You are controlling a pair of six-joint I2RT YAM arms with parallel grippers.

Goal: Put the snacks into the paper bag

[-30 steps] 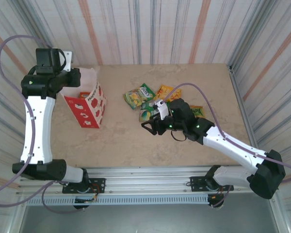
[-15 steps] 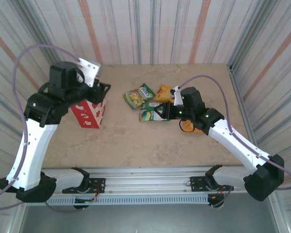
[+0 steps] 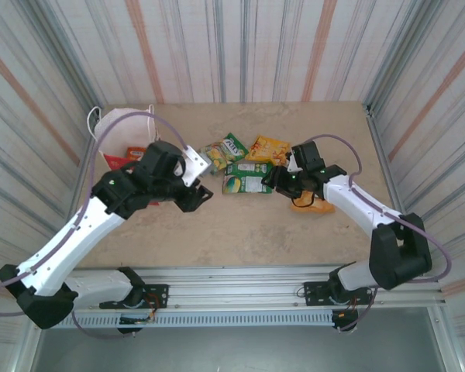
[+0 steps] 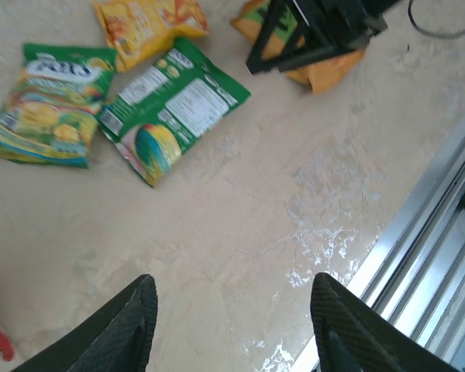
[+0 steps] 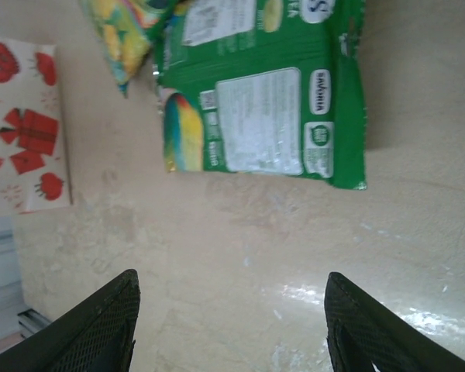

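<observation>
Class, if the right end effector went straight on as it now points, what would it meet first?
Probably the green snack packet lying flat just ahead of it, though depth is unclear.

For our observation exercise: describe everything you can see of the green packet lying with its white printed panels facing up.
The green packet is flat and shiny like foil, back up: white text panels, a seam along its middle, a yellow-and-red picture at one end. It lies unheld on the beige table, one corner at or against a yellow-green packet.
</observation>
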